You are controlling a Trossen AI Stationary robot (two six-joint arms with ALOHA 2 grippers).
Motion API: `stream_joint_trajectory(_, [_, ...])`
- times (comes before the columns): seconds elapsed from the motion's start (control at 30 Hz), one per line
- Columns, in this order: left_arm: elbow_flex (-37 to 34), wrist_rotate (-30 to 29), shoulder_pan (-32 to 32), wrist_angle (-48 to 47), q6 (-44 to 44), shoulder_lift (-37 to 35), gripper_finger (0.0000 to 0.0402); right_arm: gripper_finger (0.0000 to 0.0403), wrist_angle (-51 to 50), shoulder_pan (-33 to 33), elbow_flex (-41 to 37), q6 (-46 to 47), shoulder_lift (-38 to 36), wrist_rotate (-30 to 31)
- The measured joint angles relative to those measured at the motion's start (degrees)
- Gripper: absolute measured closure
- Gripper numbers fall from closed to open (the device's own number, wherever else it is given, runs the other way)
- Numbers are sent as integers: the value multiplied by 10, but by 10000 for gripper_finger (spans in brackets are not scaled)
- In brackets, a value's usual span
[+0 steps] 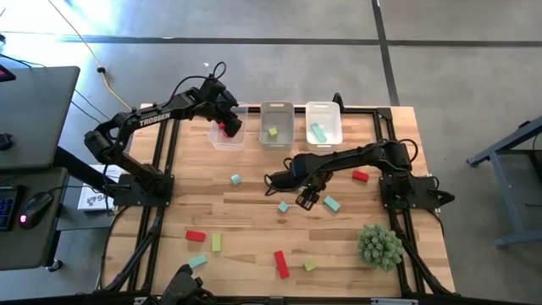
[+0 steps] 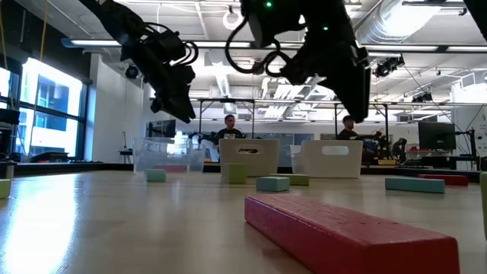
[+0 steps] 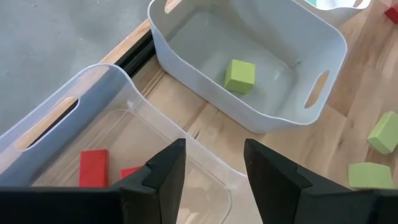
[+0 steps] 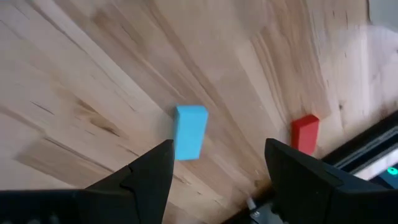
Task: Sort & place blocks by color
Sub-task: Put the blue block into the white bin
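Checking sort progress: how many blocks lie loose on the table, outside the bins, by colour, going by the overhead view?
Red blocks: 3
Yellow-green blocks: 2
Teal blocks: 4
Total: 9
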Motion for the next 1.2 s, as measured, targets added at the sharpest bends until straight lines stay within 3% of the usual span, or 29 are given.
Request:
stream_joint_trajectory(0.27, [0, -2, 0, 1, -1, 0, 249, 162, 29, -4, -119, 15, -81, -1])
stream_joint_trajectory(0.6, [0, -4, 0, 1, -11, 0, 248, 162, 232, -8, -288, 54, -193, -77])
stream_joint_trajectory(1.2, [0, -4, 0, 1, -46, 0, 248, 162, 427, -6, -443, 73, -203, -107])
